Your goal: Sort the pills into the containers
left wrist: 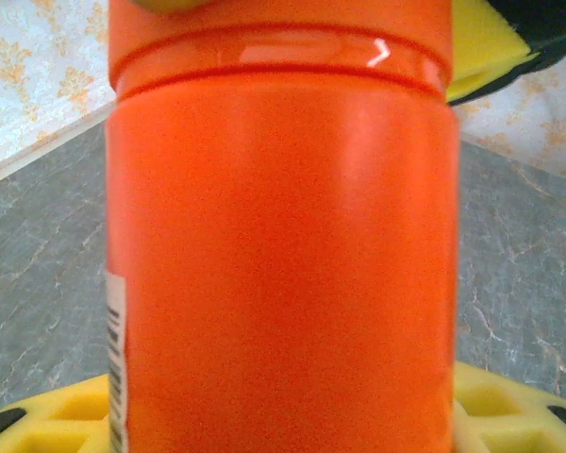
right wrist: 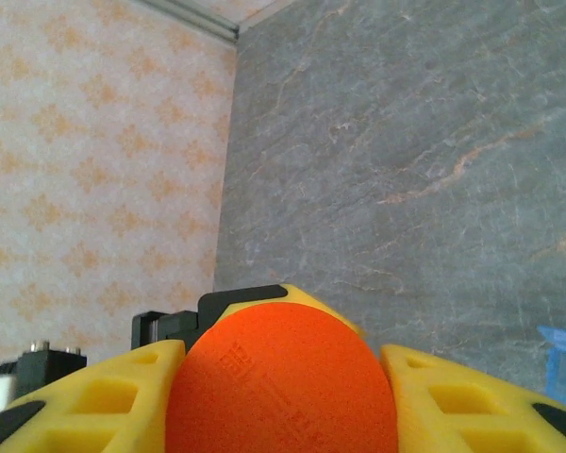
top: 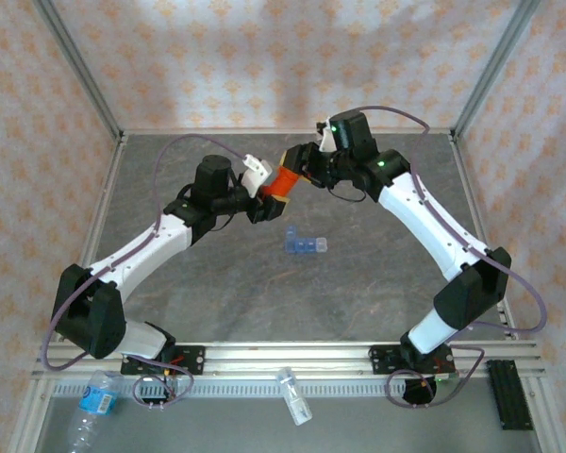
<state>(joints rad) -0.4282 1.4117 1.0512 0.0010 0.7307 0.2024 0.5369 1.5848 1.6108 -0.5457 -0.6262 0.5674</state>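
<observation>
Light is even and diffuse from overhead. The grey marbled bench (top: 264,302) carries only faint, soft-edged arm shadows.
Left wrist view: the glossy orange cylindrical plastic vial (left wrist: 283,264) is too close and soft-focused, with a white glare streak on its shoulder.
Right wrist view: the yellow-fingered right end effector (right wrist: 283,406) is blurred in the foreground; the bench behind is sharper.

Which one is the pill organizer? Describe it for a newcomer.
On the grey table, look near the middle, just below the orange vial held between the arms. The pill organizer lies there: a small see-through blue strip, not round and orange.
</observation>
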